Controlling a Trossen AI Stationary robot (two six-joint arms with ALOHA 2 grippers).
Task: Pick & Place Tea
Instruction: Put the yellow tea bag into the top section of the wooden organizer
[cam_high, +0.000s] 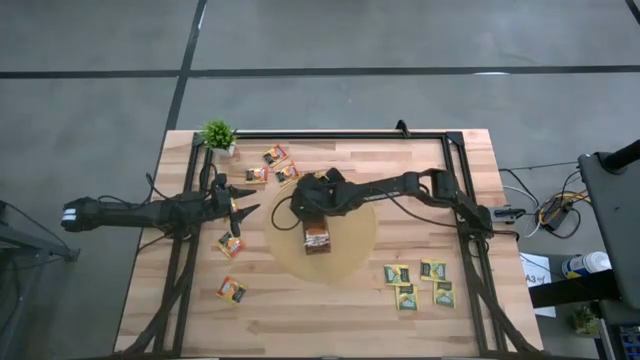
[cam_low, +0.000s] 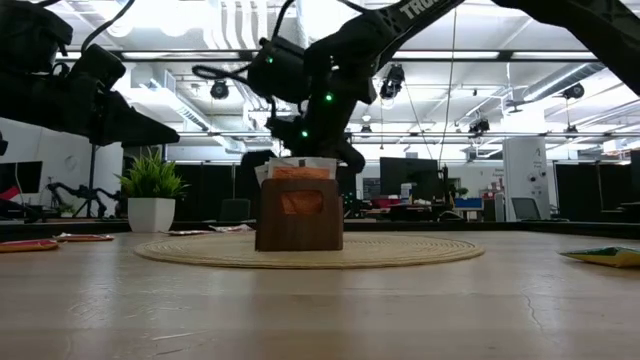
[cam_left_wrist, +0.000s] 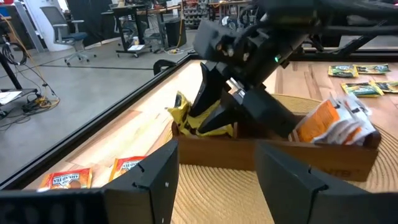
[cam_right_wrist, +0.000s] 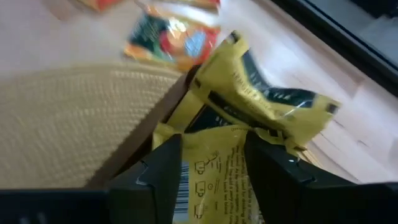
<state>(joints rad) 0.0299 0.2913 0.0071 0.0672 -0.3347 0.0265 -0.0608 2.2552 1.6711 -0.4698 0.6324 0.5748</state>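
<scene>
A long brown box (cam_high: 317, 238) stands on the round woven disc (cam_high: 350, 250). It holds orange sachets (cam_left_wrist: 336, 121) and, at its far end, yellow sachets (cam_left_wrist: 193, 115). My right gripper (cam_high: 306, 208) is open and points down into that far end. Its fingers stand on either side of an upright yellow sachet (cam_right_wrist: 217, 168). My left gripper (cam_high: 243, 207) is open and empty, left of the disc and above the table. It also shows in the left wrist view (cam_left_wrist: 217, 186). Loose sachets lie flat on the table. My right gripper's open fingers (cam_right_wrist: 158, 177) come from above at the yellow sachet that stands in the box's far end. The sachet's printed face (cam_right_wrist: 214, 186) fills the gap between them. I cannot tell whether the fingers touch it.
Orange sachets lie far left of the disc (cam_high: 275, 156) and near my left gripper (cam_high: 231, 243), with one more toward the near edge (cam_high: 232, 290). Several green-and-yellow sachets (cam_high: 420, 283) lie at the near right. A small potted plant (cam_high: 218, 135) stands at the far left corner.
</scene>
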